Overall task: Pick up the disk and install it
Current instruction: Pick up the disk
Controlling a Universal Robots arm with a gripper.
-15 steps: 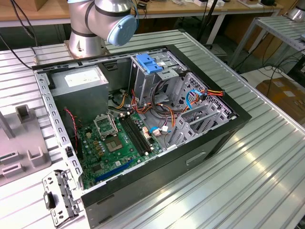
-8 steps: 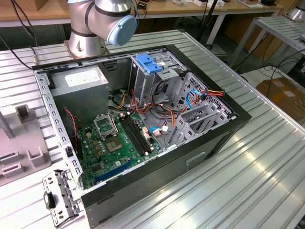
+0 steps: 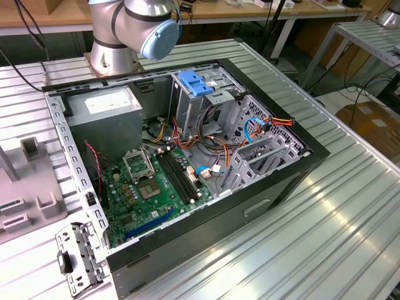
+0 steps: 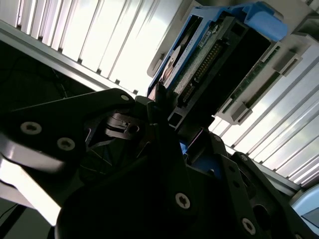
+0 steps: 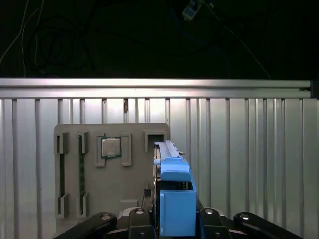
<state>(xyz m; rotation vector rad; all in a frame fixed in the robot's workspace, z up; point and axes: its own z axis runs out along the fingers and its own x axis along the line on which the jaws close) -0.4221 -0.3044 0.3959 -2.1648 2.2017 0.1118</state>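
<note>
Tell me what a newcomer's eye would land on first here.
The open computer case fills the middle of the exterior view, its green motherboard bare and a blue plastic bracket bright atop the drive cage. In the first wrist view the blue-edged disk stands clamped in the gripper, with a grey fixture plate behind it holding a processor chip.

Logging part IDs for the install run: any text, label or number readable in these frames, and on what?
No text can be read in any view.
Power-supply box, white label: print too small.
Disk, label seen edge-on: blurred.
Motherboard, markings: too small.
Chip on the grey fixture plate: no legible marking.
</note>
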